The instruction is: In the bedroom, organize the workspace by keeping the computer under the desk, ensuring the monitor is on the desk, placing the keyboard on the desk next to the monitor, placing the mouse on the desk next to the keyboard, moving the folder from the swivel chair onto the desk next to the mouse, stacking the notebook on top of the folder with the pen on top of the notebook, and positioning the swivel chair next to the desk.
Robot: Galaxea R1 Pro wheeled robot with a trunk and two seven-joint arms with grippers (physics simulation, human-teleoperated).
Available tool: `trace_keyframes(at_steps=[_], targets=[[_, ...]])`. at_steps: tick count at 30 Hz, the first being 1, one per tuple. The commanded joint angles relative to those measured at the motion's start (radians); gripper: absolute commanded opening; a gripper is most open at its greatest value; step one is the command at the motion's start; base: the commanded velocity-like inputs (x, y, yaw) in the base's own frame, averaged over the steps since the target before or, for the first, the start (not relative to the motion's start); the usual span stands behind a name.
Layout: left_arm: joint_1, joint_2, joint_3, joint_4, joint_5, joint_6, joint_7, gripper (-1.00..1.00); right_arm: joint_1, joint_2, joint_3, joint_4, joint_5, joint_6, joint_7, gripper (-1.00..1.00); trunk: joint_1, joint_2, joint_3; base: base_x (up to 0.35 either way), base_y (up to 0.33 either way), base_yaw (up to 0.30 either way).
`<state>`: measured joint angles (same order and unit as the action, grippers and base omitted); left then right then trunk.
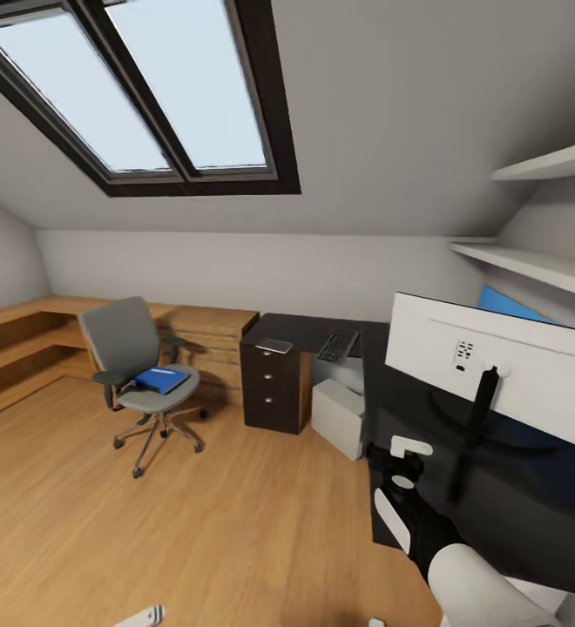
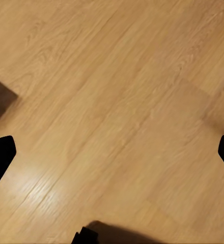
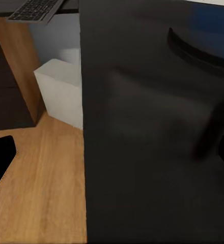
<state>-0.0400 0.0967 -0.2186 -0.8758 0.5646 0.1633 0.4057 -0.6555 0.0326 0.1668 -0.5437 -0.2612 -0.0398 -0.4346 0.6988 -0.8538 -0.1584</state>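
The grey swivel chair (image 1: 129,347) stands on the wood floor left of the desk, with the blue folder (image 1: 159,380) flat on its seat. On the black desk (image 1: 305,327) lie the keyboard (image 1: 337,346) (image 3: 34,9) and a thin grey notebook (image 1: 273,346). The white computer (image 1: 338,416) (image 3: 61,91) sits under the desk. The monitor (image 1: 514,370) stands on the near desk wing, its pale back toward me. My right gripper (image 3: 112,157) is open at that wing's edge. My left gripper (image 2: 112,152) hangs open over bare floor. The mouse is out of view; the pen lies on the folder.
A dark three-drawer unit (image 1: 273,390) holds up the desk's left end. Low light-wood cabinets (image 1: 26,335) run along the left and back walls. White shelves (image 1: 549,261) hang at the right under the sloped ceiling with its skylight (image 1: 148,87). Open floor (image 1: 192,522) lies ahead.
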Motion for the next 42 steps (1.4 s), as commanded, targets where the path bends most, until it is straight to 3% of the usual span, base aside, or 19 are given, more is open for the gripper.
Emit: trace_keyframes(at_steps=[1,14,23,42], targets=[[-0.001,0.001,-0.005,-0.002,0.006,0.002,0.008,1.0,-0.001,-0.001,0.007,0.0,-0.01,-0.004,-0.007,1.0,0.0,-0.001,-0.001,0.078,0.332,-0.099],[-0.001,-0.001,-0.005,-0.002,0.004,0.002,0.008,1.0,-0.001,-0.002,0.007,0.001,-0.009,-0.006,-0.006,1.0,0.0,-0.001,0.01,0.051,0.145,-0.219],[-0.001,0.0,-0.004,-0.003,0.005,0.001,0.008,1.0,-0.001,-0.001,0.007,0.001,-0.009,-0.006,-0.006,1.0,-0.034,0.062,0.041,0.029,0.003,-0.142],[-0.001,0.004,0.011,-0.003,0.007,0.002,0.008,1.0,-0.001,0.0,0.007,0.005,-0.01,-0.007,-0.005,1.0,-0.107,0.195,0.101,0.337,0.065,0.0]])
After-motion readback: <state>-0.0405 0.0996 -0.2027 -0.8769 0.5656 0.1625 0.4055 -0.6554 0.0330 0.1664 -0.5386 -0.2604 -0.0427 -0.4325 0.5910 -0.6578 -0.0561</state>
